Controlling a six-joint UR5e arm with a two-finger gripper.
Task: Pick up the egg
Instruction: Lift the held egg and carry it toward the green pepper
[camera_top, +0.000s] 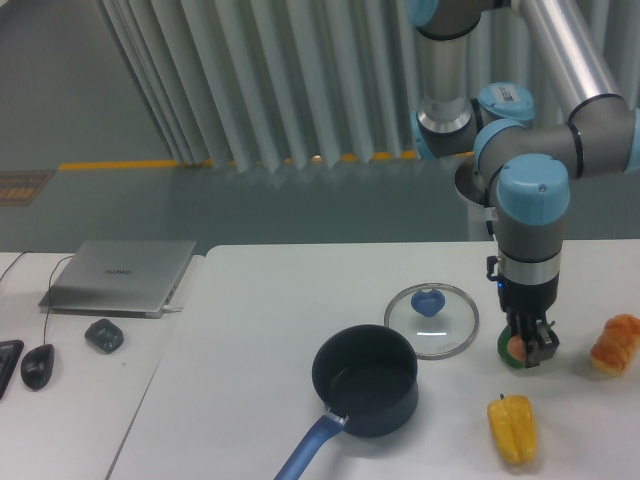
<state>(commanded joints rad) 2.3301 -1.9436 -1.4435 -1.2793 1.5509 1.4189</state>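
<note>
The egg is a small salmon-pink oval on the white table, right of the glass lid. It lies against a green round object. My gripper points straight down at table level, its dark fingers around the egg. The fingers hide part of the egg. I cannot tell whether the jaws press on it or stand apart from it.
A glass lid with a blue knob lies just left of the gripper. A dark blue pot stands in front of the lid. A yellow pepper and an orange croissant-like bread lie nearby. A laptop sits far left.
</note>
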